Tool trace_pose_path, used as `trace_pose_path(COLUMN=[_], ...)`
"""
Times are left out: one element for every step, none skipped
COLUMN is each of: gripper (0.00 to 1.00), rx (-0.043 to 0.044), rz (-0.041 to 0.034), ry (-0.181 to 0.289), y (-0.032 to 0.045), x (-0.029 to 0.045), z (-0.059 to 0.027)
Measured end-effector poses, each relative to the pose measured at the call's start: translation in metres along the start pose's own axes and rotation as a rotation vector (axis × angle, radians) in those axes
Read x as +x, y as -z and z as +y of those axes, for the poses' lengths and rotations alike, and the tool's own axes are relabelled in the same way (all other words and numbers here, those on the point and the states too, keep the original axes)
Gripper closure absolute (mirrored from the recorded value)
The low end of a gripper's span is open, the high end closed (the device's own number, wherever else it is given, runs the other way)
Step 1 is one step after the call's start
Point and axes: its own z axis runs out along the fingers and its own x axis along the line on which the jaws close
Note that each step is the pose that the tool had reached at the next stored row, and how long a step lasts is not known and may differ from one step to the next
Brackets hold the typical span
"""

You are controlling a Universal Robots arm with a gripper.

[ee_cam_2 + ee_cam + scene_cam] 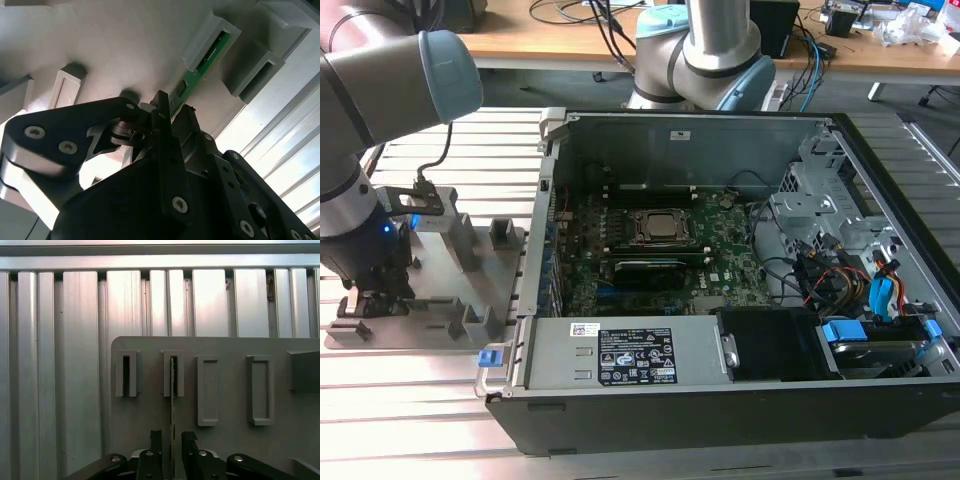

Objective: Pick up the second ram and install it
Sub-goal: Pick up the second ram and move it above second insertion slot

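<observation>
Black jointed metal fingers (156, 442) stand open on either side of the slim green circuit-board ram stick (172, 390), and the first wrist view shows a narrow gap on each side. The stick (192, 77) stands on edge in a slot of the flat grey slotted holder plate (225, 345), with its far end inside a raised grey bracket (210, 37). The holder (470, 255) lies on the ribbed aluminium counter (420, 400), towards the exterior view's left of the open black computer case (720, 420). It is well apart from the broad green motherboard (725, 262) inside the case.
</observation>
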Motion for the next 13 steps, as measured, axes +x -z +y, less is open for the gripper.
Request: trace_pose_path(gripper=[0.7,0.7,0.71,0.78,0.85,0.86,0.86,0.86,0.86,0.86,0.86,0.86,0.86], rx=[0.0,0.0001,0.0001,0.0001,0.0001,0.0001,0.0001,0.0001,0.0002,0.0001,0.0001,0.0001,0.0002], rz=[0.0,0.0,-0.0001,-0.0001,0.0,-0.0001,-0.0001,-0.0001,-0.0001,-0.0001,-0.0001,0.0,-0.0001], ry=[0.0,0.0,0.0,0.0,0.0,0.0,0.0,0.0,0.0,0.0,0.0,0.0,0.0], y=[0.0,-0.0001,-0.0001,-0.0001,-0.0001,-0.0002,-0.0002,-0.0002,-0.0002,-0.0003,-0.0003,-0.0003,-0.0003], x=[0.0,0.0,0.0,0.0,0.0,0.0,0.0,0.0,0.0,0.0,0.0,0.0,0.0], z=[0.0,0.0,0.0,0.0,-0.0001,0.0,0.0,0.0,0.0,0.0,0.0,0.0,-0.0001])
